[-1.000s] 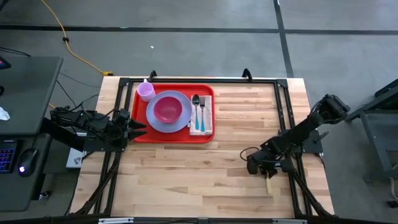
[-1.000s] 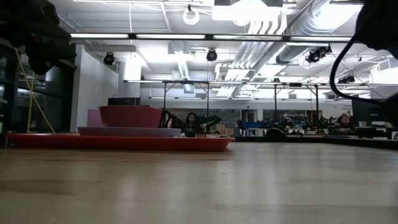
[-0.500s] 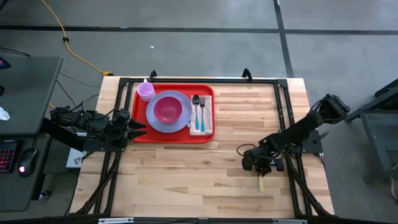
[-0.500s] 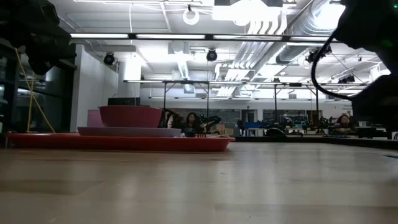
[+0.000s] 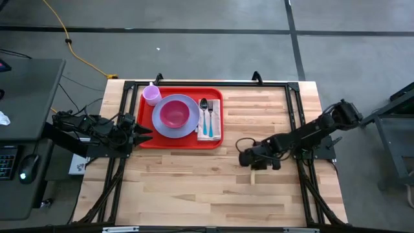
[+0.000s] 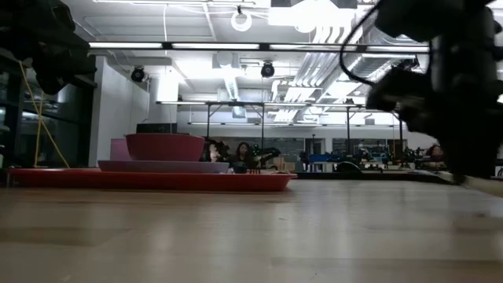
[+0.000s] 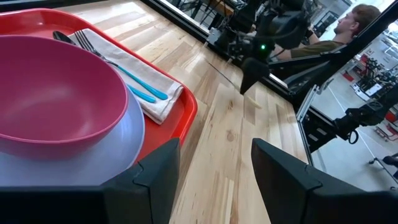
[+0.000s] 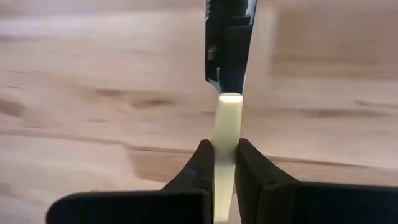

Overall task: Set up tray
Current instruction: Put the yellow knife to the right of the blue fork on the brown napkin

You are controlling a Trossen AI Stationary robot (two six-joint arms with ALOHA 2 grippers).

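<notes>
The red tray (image 5: 187,145) lies at the table's far left and also shows in the left wrist view (image 7: 186,106). It carries a lavender plate (image 5: 189,127) with a pink bowl (image 5: 173,113), a lavender cup (image 5: 151,95), and a napkin (image 5: 217,123) with a spoon and a fork. My right gripper (image 5: 250,159) is right of the tray's near right corner, shut on a knife (image 8: 227,118) that has a cream handle and a dark blade. My left gripper (image 5: 143,133) is open and empty at the tray's left near corner. My right gripper pinches the knife's cream handle (image 8: 227,134) between its two fingers, close to where the blade begins. The fingers lie across the knife. The handle's free end (image 5: 253,178) sticks out toward the table's near edge. The blade (image 8: 227,43) reaches out past the fingertips, above the wood.
Black frame rails (image 5: 294,123) run along the table's edges. Bare wood (image 5: 194,188) lies near and right of the tray. A person (image 7: 348,25) sits beyond the table's right side. A desk with a keyboard and mouse (image 5: 26,168) stands to the left.
My right gripper has carried the knife toward the table's left edge and a little toward the far edge, closer to the tray's near right corner. It has stayed shut on the handle.
</notes>
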